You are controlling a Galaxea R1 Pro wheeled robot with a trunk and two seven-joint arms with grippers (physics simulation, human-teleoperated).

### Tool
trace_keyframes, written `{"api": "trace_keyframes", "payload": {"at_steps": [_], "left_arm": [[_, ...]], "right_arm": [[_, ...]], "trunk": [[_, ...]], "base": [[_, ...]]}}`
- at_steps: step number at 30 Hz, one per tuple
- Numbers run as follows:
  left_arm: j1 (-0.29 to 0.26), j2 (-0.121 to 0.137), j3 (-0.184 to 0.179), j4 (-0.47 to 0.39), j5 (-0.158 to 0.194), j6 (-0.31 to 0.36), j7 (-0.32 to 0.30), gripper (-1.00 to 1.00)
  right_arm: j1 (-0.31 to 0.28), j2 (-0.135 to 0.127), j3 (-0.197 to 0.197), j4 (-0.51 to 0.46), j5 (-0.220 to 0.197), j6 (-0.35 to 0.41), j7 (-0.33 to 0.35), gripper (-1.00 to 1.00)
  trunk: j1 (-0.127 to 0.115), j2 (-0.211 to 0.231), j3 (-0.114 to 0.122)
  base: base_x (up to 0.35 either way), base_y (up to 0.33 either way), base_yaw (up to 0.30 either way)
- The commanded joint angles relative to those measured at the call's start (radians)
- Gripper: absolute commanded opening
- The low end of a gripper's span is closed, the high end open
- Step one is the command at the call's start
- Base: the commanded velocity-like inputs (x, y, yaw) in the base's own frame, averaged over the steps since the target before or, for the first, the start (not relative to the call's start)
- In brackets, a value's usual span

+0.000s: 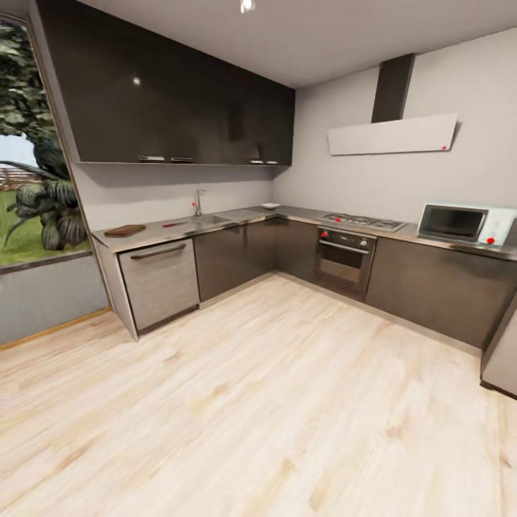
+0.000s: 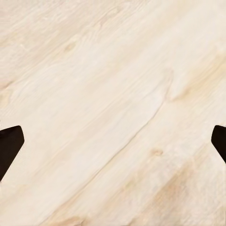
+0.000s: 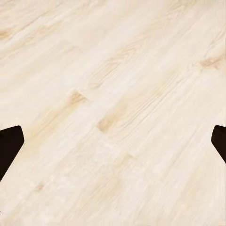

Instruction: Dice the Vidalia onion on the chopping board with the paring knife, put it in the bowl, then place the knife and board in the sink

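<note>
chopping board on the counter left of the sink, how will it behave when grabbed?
The chopping board looks like a flat wooden slab, so probably stiff and unlikely to roll. It lies flush on the glossy countertop, so it may slide when pushed, and its thin edge could be awkward to grip.

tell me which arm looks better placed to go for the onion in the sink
Neither yet. Both grippers, left and right, are open over the wood floor. The sink is far off, left of centre, so perhaps the left.
</note>
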State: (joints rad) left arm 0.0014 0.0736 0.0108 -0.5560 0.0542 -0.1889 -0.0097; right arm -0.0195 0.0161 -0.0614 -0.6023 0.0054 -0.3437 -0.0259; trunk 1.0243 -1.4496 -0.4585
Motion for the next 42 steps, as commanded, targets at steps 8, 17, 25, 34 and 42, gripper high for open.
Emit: {"api": "trace_keyframes", "payload": {"at_steps": [8,17,25,34,42], "left_arm": [[0.0,0.0,0.0,-0.001,0.006,-0.002,-0.001,1.0],[0.0,-0.001,0.0,-0.001,0.006,-0.002,0.0,1.0],[0.0,-0.001,-0.001,0.0,0.006,-0.002,0.001,1.0],[0.0,-0.001,-0.002,0.001,0.006,-0.002,0.001,1.0],[0.0,-0.001,-0.002,0.001,0.004,-0.002,0.001,1.0]], "right_arm": [[0.0,0.001,-0.003,0.0,0.001,-0.003,0.0,1.0],[0.0,0.001,-0.003,0.0,0.001,-0.003,0.0,1.0],[0.0,0.001,-0.003,0.0,0.001,-0.003,0.0,1.0],[0.0,0.001,-0.003,-0.001,0.001,-0.003,0.0,1.0],[0.0,0.001,-0.003,0.0,0.001,-0.003,0.0,1.0]], "trunk": [[0.001,0.0,-0.001],[0.001,0.0,-0.001],[0.001,0.0,-0.001],[0.001,0.0,-0.001],[0.001,0.0,-0.001]], "base": [[0.345,0.0,0.176],[0.345,-0.044,0.176],[0.342,-0.109,0.176],[0.328,-0.156,0.176],[0.306,-0.18,0.176]]}}
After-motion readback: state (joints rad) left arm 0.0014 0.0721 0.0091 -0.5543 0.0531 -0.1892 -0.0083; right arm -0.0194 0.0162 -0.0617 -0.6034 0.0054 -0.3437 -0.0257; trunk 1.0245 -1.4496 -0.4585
